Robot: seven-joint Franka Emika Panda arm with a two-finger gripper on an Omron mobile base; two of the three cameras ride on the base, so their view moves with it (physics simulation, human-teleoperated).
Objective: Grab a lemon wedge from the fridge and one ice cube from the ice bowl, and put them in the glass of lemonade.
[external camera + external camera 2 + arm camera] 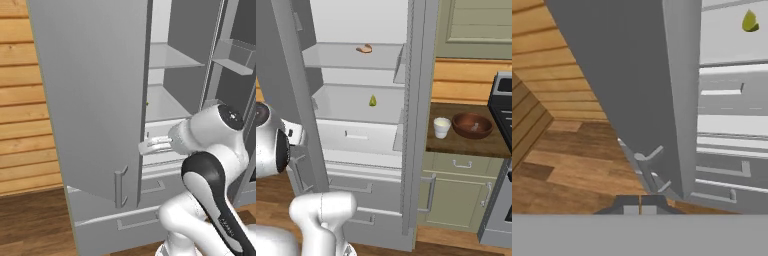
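The lemon wedge point(372, 101) stands upright on the middle shelf of the open fridge point(356, 112), pointed tip up. The arm reaches level toward the fridge; the gripper point(640, 204) is closed, empty, well short of the left door's handle point(649, 170)

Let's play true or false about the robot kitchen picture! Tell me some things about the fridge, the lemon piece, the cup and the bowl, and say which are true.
1. The tall grey double-door fridge stands open. True.
2. The tiny yellow lemon wedge floats in the small whitish cup of lemonade. False: it lies on a fridge shelf.
3. The wide reddish-brown bowl sits beside the cup on the wooden counter. True.
4. The two-finger gripper is holding the lemon wedge. False: its fingers are shut on nothing, far from the wedge.
5. A tan-brown bun-like item rests on the shelf above the wedge. True.
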